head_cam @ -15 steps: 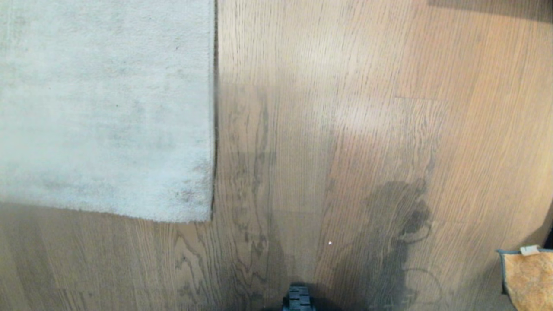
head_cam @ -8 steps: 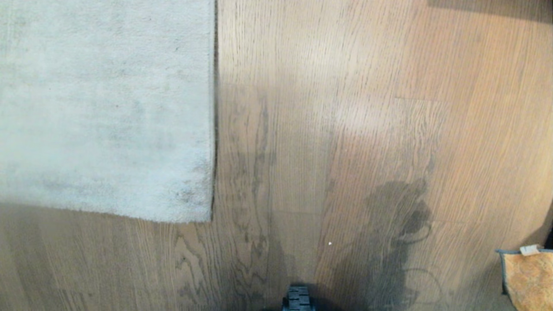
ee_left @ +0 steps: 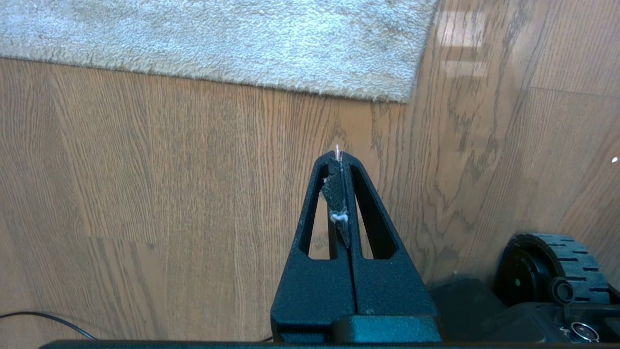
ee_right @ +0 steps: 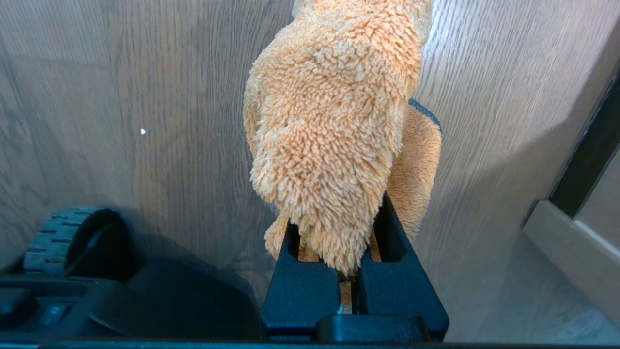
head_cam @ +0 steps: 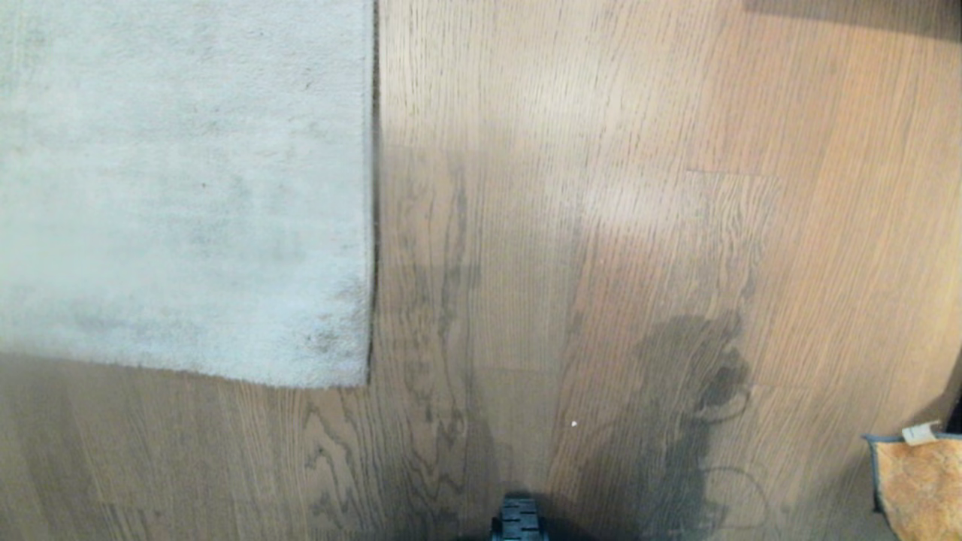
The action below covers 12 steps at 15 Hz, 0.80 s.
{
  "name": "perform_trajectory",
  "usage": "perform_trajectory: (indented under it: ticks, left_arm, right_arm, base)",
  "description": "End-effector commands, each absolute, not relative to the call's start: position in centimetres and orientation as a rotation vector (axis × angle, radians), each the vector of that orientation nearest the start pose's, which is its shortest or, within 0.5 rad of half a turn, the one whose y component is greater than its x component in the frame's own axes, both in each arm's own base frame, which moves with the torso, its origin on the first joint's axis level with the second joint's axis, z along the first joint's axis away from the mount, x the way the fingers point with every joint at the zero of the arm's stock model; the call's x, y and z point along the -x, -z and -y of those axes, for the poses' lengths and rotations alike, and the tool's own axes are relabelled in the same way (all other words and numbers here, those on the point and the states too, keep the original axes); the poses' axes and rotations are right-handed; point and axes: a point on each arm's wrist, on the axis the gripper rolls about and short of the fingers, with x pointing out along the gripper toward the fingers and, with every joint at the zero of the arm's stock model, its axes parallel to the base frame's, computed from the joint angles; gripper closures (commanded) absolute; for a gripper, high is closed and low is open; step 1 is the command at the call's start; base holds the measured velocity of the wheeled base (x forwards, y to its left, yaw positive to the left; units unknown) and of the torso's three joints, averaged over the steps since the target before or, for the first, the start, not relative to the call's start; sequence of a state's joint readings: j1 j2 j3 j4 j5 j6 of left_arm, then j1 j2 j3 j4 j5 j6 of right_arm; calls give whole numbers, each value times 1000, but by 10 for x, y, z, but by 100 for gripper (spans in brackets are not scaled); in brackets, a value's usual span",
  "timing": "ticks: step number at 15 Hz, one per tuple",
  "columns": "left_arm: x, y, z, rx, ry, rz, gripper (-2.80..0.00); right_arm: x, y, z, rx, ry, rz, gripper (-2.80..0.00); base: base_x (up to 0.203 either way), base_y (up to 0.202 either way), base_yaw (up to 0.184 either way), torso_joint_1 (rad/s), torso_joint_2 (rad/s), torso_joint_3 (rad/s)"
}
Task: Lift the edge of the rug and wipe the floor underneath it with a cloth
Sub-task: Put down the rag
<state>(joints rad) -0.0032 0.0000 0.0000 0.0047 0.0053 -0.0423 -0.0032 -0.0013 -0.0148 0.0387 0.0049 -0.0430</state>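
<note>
While the rug edge (head_cam: 372, 225) lies flat on the floor (head_cam: 541, 225) at far left, its square corner nearest the robot, the left gripper (ee_left: 339, 157) hangs above bare planks just near of that corner, fingers pressed together, lint scraps pinched between. A wheel (head_cam: 517, 518) shows at near centre. Near right, the right gripper (ee_right: 352, 271) is clamped on the cloth (ee_right: 334, 135), which hangs from it.
</note>
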Motion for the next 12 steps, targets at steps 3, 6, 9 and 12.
perform_trajectory:
  ticks: [3, 6, 9, 12]
  left_arm:
    - [23, -75, 0, 43, -3, -5, 0]
    - [23, -75, 0, 43, -3, -5, 0]
    - [23, -75, 0, 43, -3, -5, 0]
    - [23, -75, 0, 43, -3, -5, 0]
  right_arm:
    - [24, -92, -1, 51, -29, -24, 0]
    - [15, -118, -1, 35, -46, -64, 0]
    - [-1, -144, -1, 3, -49, -86, 0]
    - [-30, -171, -1, -17, -45, -94, 0]
  base:
    - [0, 0, 0, 0, 0, 0]
    - [0, 0, 0, 0, 0, 0]
    - [0, 0, 0, 0, 0, 0]
    - [0, 0, 0, 0, 0, 0]
